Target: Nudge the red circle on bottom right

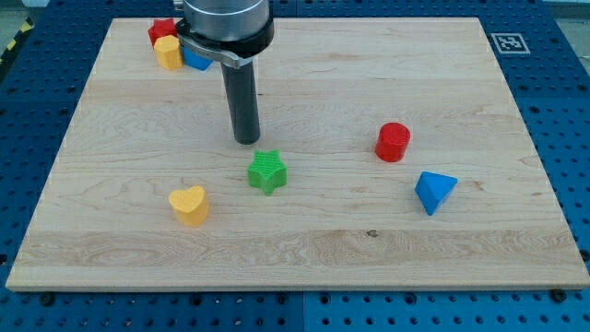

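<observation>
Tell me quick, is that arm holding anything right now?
No jaws here: my tip holds nothing, touches no block, and sits just above the green star, well left of the red circle.

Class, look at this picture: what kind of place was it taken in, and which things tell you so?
Probably a robotics lab bench: a wooden board on a blue perforated table, a printed marker tag, and coloured blocks like the red circle.

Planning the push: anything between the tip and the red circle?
In the camera view, only bare board lies between my tip and the red circle; the green star sits below that line.
</observation>
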Robot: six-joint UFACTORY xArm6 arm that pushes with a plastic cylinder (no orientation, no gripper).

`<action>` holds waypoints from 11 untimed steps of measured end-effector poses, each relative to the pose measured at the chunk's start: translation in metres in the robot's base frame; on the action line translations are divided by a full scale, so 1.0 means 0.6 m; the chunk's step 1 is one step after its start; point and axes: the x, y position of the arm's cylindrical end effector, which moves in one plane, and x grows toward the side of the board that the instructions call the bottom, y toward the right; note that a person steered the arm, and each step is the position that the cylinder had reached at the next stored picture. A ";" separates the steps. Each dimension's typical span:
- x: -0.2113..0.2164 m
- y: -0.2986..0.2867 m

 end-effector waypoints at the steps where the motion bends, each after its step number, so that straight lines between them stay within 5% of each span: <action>1: 0.026 0.036; 6: 0.082 0.294; 8: 0.008 0.299; 11: 0.005 0.364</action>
